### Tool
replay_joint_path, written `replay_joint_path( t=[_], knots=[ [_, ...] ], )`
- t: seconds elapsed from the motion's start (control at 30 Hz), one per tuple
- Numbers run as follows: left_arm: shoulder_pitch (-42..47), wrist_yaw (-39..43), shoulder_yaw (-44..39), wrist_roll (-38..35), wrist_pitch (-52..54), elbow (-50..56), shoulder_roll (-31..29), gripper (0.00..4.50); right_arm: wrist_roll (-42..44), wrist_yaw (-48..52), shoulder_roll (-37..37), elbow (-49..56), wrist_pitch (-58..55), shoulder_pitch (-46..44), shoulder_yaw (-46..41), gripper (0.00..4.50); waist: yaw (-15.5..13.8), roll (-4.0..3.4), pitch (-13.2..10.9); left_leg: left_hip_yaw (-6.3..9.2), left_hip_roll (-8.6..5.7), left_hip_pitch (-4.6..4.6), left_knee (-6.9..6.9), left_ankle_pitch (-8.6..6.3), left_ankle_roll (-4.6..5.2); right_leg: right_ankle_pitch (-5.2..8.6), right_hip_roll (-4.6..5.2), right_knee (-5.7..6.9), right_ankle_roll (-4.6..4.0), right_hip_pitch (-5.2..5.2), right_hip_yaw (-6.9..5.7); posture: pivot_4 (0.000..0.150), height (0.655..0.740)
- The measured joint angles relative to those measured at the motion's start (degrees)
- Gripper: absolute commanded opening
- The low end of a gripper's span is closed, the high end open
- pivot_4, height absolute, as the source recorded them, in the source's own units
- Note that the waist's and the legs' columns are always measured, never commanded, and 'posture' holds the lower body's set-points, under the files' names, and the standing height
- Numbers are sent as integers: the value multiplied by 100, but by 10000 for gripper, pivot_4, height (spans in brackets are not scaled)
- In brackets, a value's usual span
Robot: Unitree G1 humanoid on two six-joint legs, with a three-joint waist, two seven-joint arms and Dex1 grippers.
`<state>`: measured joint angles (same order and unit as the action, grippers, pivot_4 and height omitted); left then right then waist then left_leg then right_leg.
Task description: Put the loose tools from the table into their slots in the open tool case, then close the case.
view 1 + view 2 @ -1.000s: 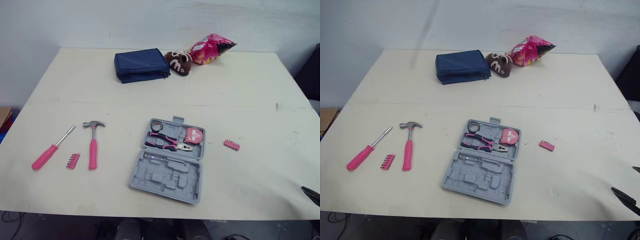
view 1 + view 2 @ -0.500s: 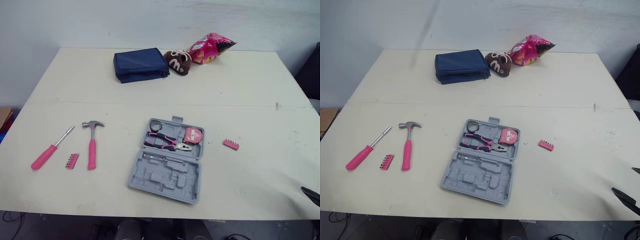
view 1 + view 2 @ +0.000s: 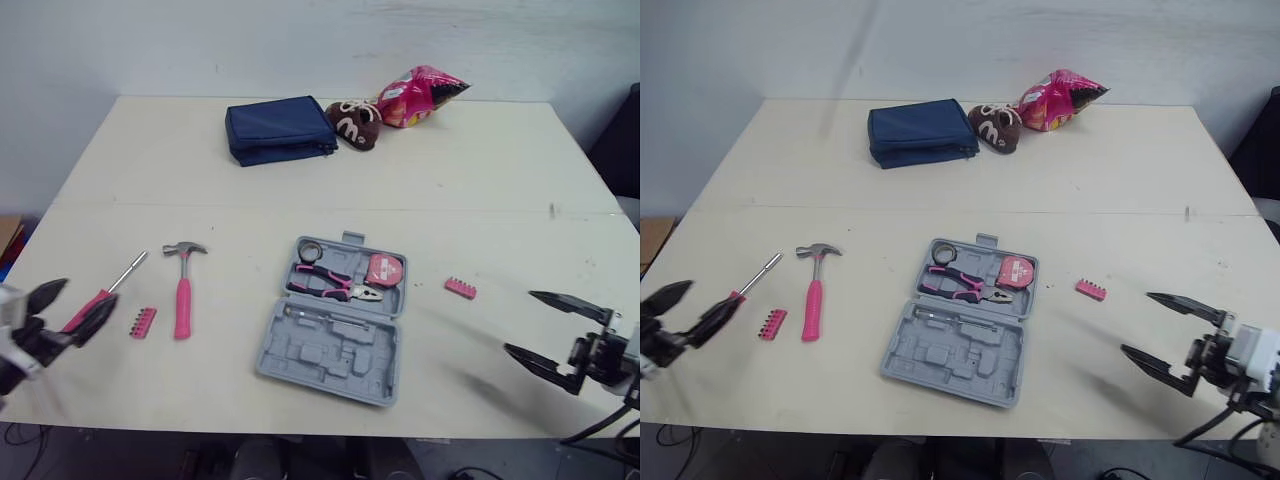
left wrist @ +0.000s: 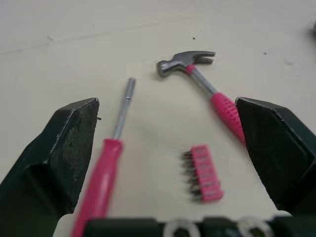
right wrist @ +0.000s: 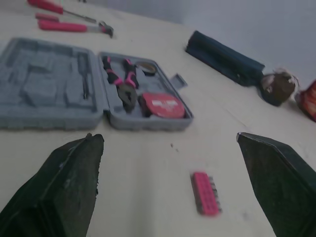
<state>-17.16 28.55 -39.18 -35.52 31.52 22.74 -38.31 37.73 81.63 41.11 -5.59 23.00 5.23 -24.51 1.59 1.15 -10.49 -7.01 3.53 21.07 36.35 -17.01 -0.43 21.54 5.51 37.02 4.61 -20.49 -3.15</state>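
Both my claws are spread wide and hold nothing. My left claw [image 3: 90, 291] sits at the near left of the table, and the screwdriver [image 4: 106, 168] lies straight ahead of it, between the fingers. The handle is nearest me and the shaft runs away toward the far right, so its long axis is close to my line of reach, not across it. I would not have to turn the wrist to pinch across the handle. I seem to be above it rather than touching, though I can't judge the height well.

Just right of it lie a bit strip [image 3: 143, 322] and the hammer [image 3: 183, 295], head far, handle near. The case [image 3: 330, 350] lies open mid-table. My right claw [image 3: 520, 322] is at the near right, and the second bit strip [image 3: 460, 289] lies to its far left, between it and the case. The left arm is nearer the three left tools.
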Motion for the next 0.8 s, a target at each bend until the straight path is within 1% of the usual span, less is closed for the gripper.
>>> replay_joint_path(
  t=[0.13,0.2,0.3,0.37,0.43,0.53,0.63,0.8],
  knots=[
    [352,-957,378,-59,1006,707,171,44730,-2,-118,-38,481,-264,-69,248,45000,-11,5,-2,4,0,2,3,1,-1,0,-5,-2,0,2,0,1500,7400],
    [749,-1565,600,-90,1587,974,399,44730,-2,-137,-90,627,-367,-150,411,45000,-20,5,-2,5,-1,1,10,2,1,-1,-5,-1,1,7,0,1500,7400],
    [1255,-2531,1121,-86,2417,1343,1065,44730,-2,-167,-145,892,-530,-199,644,45000,-22,5,-2,6,-3,5,21,12,-15,-5,-5,-2,9,13,1,1500,7400],
    [1421,-3027,1472,-10,2884,1484,1419,44730,-3,-165,-172,1006,-567,-187,729,45000,-23,13,-6,7,-1,11,33,13,-19,-5,-11,-2,10,12,1,1500,7400],
    [1594,-3326,1732,137,3188,1535,1467,44730,-10,-162,-183,1014,-568,-173,797,45000,-10,20,-9,8,3,12,44,17,-25,-5,-17,0,9,11,1,1500,7400],
    [1841,-3676,1886,424,3428,1597,1575,44730,-35,-168,-248,1030,-562,-139,835,45000,-5,19,-9,7,4,12,56,17,-25,-5,-17,7,9,12,4,1500,7400],
    [1993,-3834,2106,685,3566,1574,1628,44730,-54,-185,-339,1188,-536,-138,849,45000,-16,20,-9,7,3,13,62,16,-27,-5,-17,8,9,13,5,1500,7400],
    [2493,-4040,2345,1051,3827,1311,1921,44730,-51,-217,-441,1436,-524,-191,896,45000,-44,22,-11,7,3,16,66,14,-29,-5,-17,7,9,13,5,1500,7400]
  ],
)
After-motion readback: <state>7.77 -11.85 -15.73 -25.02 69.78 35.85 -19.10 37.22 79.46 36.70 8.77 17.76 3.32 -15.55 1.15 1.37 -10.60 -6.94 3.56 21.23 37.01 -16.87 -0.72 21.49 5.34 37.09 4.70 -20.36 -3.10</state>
